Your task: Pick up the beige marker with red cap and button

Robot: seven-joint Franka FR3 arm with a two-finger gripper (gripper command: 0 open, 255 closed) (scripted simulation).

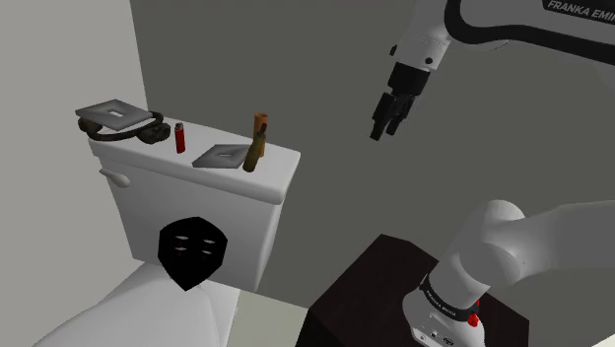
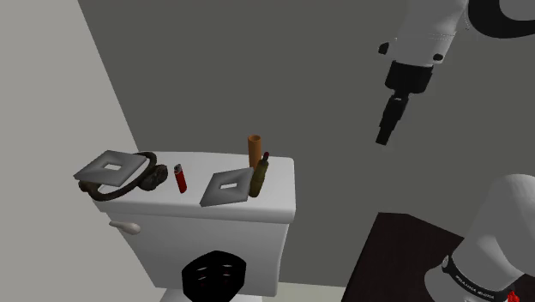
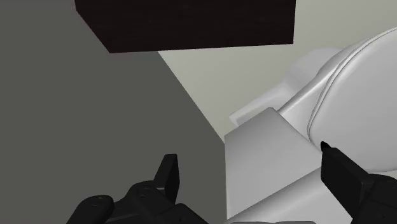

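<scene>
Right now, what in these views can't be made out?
Marker: too small in both exterior views to show a button; only an olive-brown body with a dark red tip.
Dark looped object: largely covered by the grey plate in the shoulder view; unidentifiable.
Toilet bowl: cut off by the shoulder view's bottom edge.

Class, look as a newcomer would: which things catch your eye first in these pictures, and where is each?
The white toilet tank stands out, its top cluttered with small things: a red lighter, an orange tube and the olive marker beside it. The black gripper hangs open in mid-air, to the shoulder view's right of the tank and higher than its top.
</scene>
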